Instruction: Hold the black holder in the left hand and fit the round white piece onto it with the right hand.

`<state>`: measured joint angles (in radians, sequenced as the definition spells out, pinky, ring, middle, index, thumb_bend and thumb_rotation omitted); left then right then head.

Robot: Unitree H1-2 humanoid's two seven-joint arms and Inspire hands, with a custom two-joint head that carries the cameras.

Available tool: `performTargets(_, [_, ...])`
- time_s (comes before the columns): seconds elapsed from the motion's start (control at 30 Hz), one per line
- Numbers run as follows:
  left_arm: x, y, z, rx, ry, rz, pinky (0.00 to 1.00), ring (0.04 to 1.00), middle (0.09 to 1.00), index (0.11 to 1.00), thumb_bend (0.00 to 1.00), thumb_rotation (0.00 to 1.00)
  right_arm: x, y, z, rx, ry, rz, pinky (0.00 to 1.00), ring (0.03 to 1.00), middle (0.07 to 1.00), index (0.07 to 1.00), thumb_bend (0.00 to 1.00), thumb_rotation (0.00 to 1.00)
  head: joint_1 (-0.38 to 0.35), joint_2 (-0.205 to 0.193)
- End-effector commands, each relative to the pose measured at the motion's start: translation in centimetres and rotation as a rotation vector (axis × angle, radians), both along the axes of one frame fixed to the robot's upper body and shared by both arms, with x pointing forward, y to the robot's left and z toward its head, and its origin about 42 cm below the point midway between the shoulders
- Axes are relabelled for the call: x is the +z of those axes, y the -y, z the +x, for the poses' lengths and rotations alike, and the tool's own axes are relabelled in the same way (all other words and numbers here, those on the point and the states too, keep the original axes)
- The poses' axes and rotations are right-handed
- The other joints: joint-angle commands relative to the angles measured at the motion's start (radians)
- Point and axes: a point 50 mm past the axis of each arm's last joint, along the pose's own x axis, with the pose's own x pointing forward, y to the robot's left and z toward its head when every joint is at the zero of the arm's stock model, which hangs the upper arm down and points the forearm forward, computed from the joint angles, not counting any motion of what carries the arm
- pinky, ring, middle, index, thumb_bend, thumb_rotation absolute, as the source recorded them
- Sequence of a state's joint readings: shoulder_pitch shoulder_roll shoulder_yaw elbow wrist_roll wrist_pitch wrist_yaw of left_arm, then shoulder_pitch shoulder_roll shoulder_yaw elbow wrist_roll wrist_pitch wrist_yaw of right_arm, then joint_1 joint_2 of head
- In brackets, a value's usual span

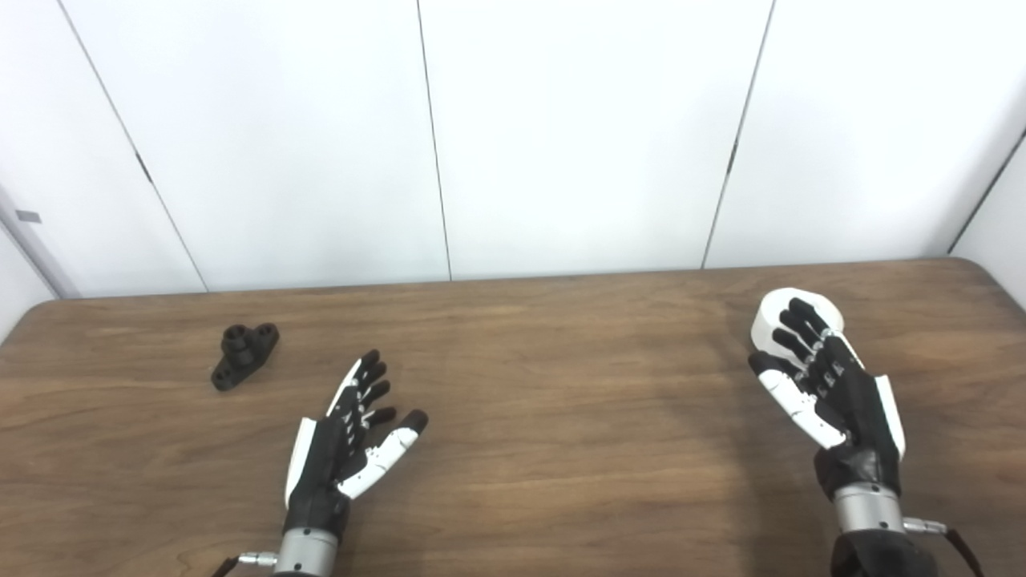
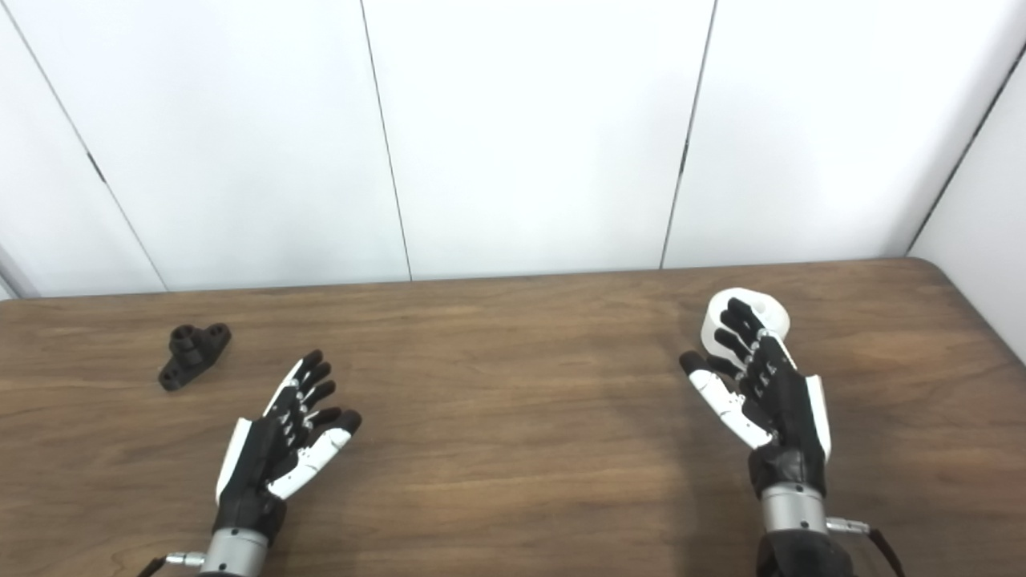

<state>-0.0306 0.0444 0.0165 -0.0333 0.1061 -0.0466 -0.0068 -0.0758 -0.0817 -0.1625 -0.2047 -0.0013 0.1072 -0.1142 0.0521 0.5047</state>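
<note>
The black holder lies on the wooden table at the far left, its short tube pointing up. My left hand rests open to the right of it and nearer to me, a clear gap away, holding nothing. At the far right sits the round white piece. My right hand is open just in front of this piece, its fingers stretched across the piece's near side and hiding part of it, and its thumb spread out to the left. Whether the fingers touch the piece cannot be told.
White wall panels rise right behind the table's far edge. The table's rounded right corner lies just beyond the white piece. Bare wood spans the middle between my two hands.
</note>
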Motion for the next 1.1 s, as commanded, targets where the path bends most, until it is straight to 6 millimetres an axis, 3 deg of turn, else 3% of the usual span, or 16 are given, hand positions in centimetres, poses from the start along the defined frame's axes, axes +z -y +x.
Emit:
performTargets(0.0, [0.9,-0.8,-0.1,0.030,0.053,0.027,0.84,0.908,0.935,0.962,0.78,0.45,1.9,-0.5,1.2,0.018,0.077,-0.012,0.74,0.833,0.856,0.849,0.52,0.38,0.001,0.001])
performTargets(0.1, [1.2,-1.2,-0.1,0.066,0.081,0.054,0.82,0.900,0.924,0.953,0.77,0.44,2.3,-0.7,1.8,0.025,0.078,-0.015,0.76,0.837,0.864,0.861,0.51,0.39,0.001,0.001])
performTargets(0.27, [1.8,-2.5,0.1,0.127,0.144,0.117,0.82,0.900,0.937,0.950,0.78,0.34,2.7,-0.9,2.3,0.025,0.082,-0.044,0.74,0.834,0.858,0.860,0.50,0.38,0.016,-0.008])
performTargets(0.53, [2.6,-5.3,0.6,0.243,0.308,0.415,0.77,0.864,0.895,0.911,0.87,0.19,2.0,-0.8,2.7,0.026,0.076,-0.039,0.73,0.833,0.859,0.854,0.50,0.35,0.042,-0.019])
performTargets(0.8, [2.9,-6.4,1.5,0.336,0.335,0.500,0.76,0.848,0.885,0.898,0.90,0.26,1.4,0.0,3.0,0.038,0.070,-0.056,0.75,0.849,0.868,0.862,0.50,0.37,0.119,-0.025])
performTargets(0.93, [2.9,-7.4,2.1,0.401,0.355,0.583,0.80,0.896,0.929,0.928,0.92,0.32,1.6,0.2,3.1,0.047,0.078,-0.071,0.74,0.848,0.866,0.863,0.49,0.36,0.122,-0.028])
performTargets(1.0, [2.8,-8.2,2.4,0.419,0.373,0.627,0.86,0.958,0.970,0.972,0.90,0.30,1.5,0.2,3.1,0.058,0.081,-0.074,0.73,0.845,0.863,0.865,0.47,0.34,0.127,-0.029])
performTargets(1.07, [2.7,-9.0,2.7,0.449,0.386,0.670,0.87,0.972,0.989,0.985,0.91,0.29,1.4,0.2,3.2,0.057,0.077,-0.066,0.73,0.841,0.861,0.861,0.47,0.33,0.127,-0.030])
